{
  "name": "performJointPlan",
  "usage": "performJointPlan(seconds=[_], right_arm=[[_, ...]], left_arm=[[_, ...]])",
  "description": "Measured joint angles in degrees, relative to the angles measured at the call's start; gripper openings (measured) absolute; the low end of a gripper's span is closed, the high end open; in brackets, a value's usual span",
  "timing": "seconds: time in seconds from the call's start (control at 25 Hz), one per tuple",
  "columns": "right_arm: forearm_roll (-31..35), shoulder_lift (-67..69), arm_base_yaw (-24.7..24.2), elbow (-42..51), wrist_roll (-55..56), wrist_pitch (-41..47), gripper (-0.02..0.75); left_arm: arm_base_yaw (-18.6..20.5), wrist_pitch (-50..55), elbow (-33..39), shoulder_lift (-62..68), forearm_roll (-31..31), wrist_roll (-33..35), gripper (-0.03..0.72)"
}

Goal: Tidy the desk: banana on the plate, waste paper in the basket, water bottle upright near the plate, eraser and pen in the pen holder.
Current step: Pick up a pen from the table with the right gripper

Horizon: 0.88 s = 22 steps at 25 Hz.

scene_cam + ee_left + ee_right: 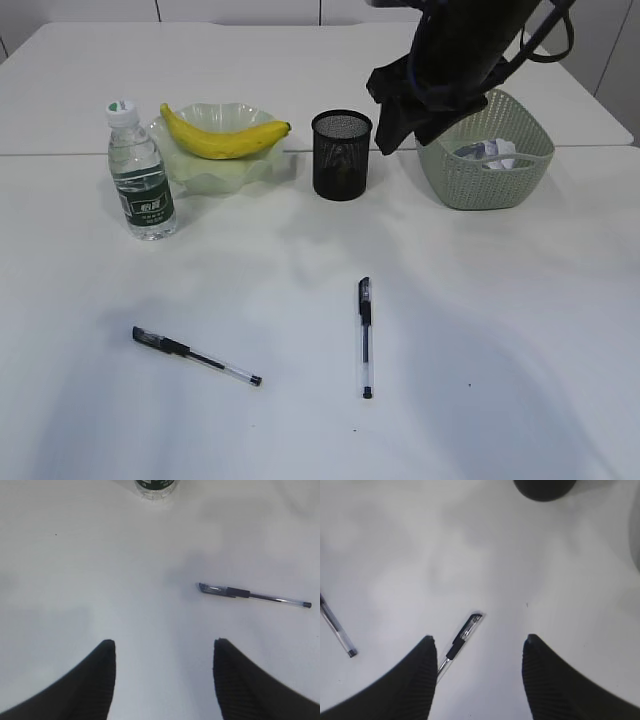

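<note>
Counter [520, 300]: banana [222, 139] on plate [215, 172], bottle [140, 172] upright beside it, crumpled paper [490, 153] in basket [520, 185], two pens [365, 335] [195, 355] lying loose before pen holder [341, 155]; left tool [164, 652] and right tool [477, 647] released, empty.

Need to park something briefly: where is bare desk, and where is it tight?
Bare: the front right, right of the middle pen; the front left, below the left pen; also the strip between both pens and the back row. Crowded: bottle, plate, pen holder, basket.
</note>
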Motion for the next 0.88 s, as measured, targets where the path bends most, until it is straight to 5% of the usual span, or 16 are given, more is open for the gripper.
performJointPlan(seconds=[0.4, 0.88], right_arm=[[-3.98, -0.13, 1.67, 3.49, 7.17, 1.76, 0.408], [-5.38, -0.13, 4.97, 14.27, 17.31, -7.65, 0.408]], left_arm=[[0.00, 0.32, 0.00, 0.00, -0.97, 0.00, 0.435], [0.00, 0.32, 0.00, 0.00, -1.04, 0.00, 0.435]])
